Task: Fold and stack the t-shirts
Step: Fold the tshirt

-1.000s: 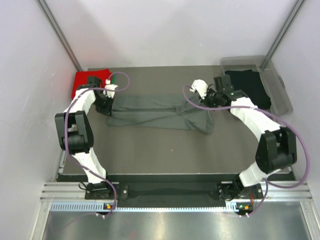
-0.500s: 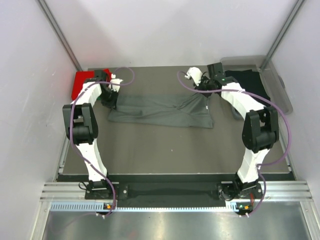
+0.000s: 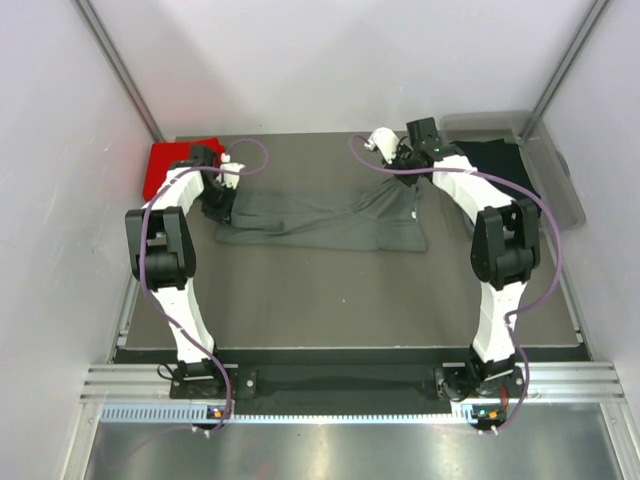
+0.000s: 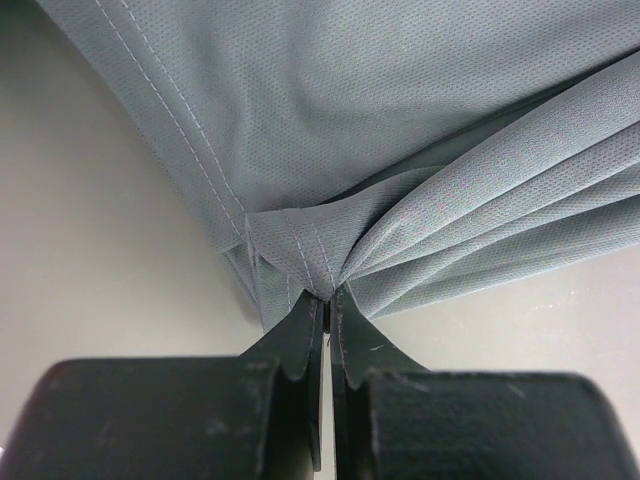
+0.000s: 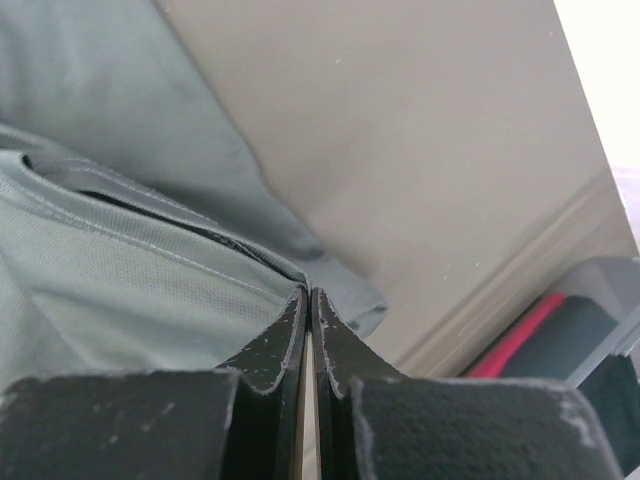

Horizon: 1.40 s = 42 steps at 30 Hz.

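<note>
A dark grey t-shirt (image 3: 320, 218) lies stretched sideways across the far half of the table. My left gripper (image 3: 218, 203) is shut on its bunched left end; in the left wrist view the gripper (image 4: 328, 297) pinches gathered hem folds of the shirt (image 4: 400, 130). My right gripper (image 3: 412, 188) is shut on the shirt's far right corner; the right wrist view shows it (image 5: 308, 292) clamped on a seamed edge (image 5: 120, 270). A bright red t-shirt (image 3: 165, 165) lies folded at the far left. A black t-shirt (image 3: 500, 170) lies in the tub. The green shirt is out of view.
The clear plastic tub (image 3: 565, 195) stands at the far right, by the right arm. In the right wrist view a red cloth edge (image 5: 520, 335) shows beside dark cloth in the tub. White walls close in left, right and behind. The table (image 3: 330, 300) shows bare grey in front of the shirt.
Both grippers have moved toward the far edge, holding the grey shirt. The shirt has been drawn out straighter and its right end lies flatter.
</note>
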Tool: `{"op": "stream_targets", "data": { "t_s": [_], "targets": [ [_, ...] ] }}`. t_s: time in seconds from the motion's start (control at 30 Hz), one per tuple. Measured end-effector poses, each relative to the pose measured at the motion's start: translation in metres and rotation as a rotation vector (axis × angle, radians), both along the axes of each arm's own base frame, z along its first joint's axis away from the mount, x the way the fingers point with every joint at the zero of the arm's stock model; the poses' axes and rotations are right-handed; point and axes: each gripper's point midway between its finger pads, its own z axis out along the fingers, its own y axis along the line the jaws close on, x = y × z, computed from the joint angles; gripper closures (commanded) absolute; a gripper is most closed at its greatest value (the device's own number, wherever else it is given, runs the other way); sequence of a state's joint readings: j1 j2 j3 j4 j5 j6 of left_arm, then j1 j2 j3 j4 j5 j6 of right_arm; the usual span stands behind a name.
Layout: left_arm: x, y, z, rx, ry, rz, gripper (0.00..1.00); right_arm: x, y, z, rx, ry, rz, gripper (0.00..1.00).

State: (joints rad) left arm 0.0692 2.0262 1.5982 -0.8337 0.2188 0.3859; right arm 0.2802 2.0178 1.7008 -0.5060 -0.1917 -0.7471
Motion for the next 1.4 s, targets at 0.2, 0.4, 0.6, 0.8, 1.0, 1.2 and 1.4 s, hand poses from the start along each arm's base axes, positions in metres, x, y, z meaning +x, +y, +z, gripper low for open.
{"op": "stream_targets", "data": {
  "t_s": [0.2, 0.4, 0.6, 0.8, 1.0, 1.2, 1.4],
  "targets": [
    [0.0, 0.002, 0.0, 0.01, 0.003, 0.02, 1.0, 0.013, 0.002, -0.005, -0.002, -0.001, -0.012, 1.0],
    [0.002, 0.006, 0.0, 0.031, -0.001, 0.044, 1.0, 0.015, 0.003, -0.01, 0.0, 0.009, -0.02, 1.0],
    [0.004, 0.012, 0.0, 0.058, -0.009, 0.077, 1.0, 0.016, 0.003, -0.01, 0.007, 0.006, -0.026, 1.0],
    [0.006, 0.017, 0.006, 0.084, -0.025, 0.106, 1.0, 0.018, 0.004, -0.009, 0.012, -0.001, -0.034, 1.0],
    [0.009, 0.023, 0.012, 0.114, -0.048, 0.127, 1.0, 0.027, 0.006, -0.016, 0.011, -0.005, -0.037, 0.98],
    [0.01, 0.03, 0.014, 0.143, -0.054, 0.175, 0.4, 0.032, 0.005, -0.018, 0.015, -0.017, -0.076, 0.61],
    [0.016, 0.032, 0.051, 0.188, -0.222, 0.193, 0.29, 0.018, -0.002, 0.001, 0.054, -0.06, -0.141, 0.58]
  ]
}}
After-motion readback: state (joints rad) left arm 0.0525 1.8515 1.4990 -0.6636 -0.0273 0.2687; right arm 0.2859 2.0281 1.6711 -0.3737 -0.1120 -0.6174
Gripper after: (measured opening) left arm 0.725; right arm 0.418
